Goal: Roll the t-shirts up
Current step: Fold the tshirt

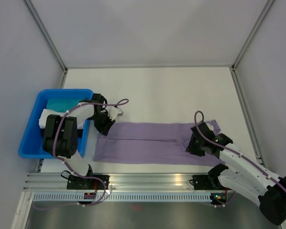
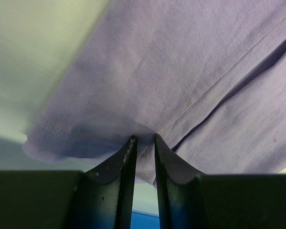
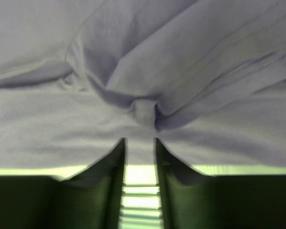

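Observation:
The lavender t-shirt (image 1: 148, 143) lies folded into a long strip across the near part of the white table. My left gripper (image 1: 105, 128) is at the strip's far-left corner. In the left wrist view its fingertips (image 2: 144, 138) stand close together with the shirt's hem (image 2: 181, 71) not yet pinched between them. My right gripper (image 1: 196, 143) is at the strip's right end, where the sleeves bunch. In the right wrist view its fingertips (image 3: 139, 140) stand apart at the fabric (image 3: 133, 57), which puckers into a small knot just ahead of them.
A blue bin (image 1: 28, 138) stands at the table's left edge, holding folded teal cloth (image 1: 59, 103) and white cloth (image 1: 44, 119). The left arm lies beside and over it. Grey walls enclose the table. An aluminium rail (image 1: 148, 183) runs along the near edge.

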Action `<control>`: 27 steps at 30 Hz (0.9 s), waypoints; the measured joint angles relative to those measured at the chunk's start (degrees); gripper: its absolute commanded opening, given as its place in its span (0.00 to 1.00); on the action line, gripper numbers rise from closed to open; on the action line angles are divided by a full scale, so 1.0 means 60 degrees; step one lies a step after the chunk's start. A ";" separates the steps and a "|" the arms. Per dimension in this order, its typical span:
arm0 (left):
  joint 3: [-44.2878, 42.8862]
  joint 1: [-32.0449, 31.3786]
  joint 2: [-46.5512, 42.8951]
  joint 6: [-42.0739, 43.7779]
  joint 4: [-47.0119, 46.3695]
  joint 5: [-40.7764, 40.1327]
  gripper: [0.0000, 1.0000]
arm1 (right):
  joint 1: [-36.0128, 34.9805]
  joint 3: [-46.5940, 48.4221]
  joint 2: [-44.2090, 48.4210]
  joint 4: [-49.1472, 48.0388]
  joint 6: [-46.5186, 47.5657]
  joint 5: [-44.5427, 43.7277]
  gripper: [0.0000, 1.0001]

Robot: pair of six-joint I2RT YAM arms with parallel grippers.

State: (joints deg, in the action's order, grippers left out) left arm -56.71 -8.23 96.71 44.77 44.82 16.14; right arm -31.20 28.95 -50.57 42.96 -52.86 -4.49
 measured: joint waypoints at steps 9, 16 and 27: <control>-0.0146 -0.0091 0.0047 -0.0025 -0.0189 -0.0029 0.29 | -0.0193 0.4328 -0.1807 0.2135 0.1687 -0.1027 0.73; -0.0146 -0.0215 -0.0040 -0.0226 -0.0539 0.0044 0.29 | 0.3708 0.4441 -0.3858 -0.0109 0.3355 -0.0929 0.18; -0.0146 -0.0211 0.0135 -0.0900 -0.0874 0.0018 0.28 | 0.6211 0.2670 -0.6022 -0.2583 0.3869 -0.0525 0.07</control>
State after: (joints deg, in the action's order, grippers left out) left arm -57.58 -9.50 97.51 39.38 39.57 16.25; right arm 6.07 44.97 -86.70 27.46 -29.65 -7.64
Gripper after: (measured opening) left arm 0.284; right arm 0.076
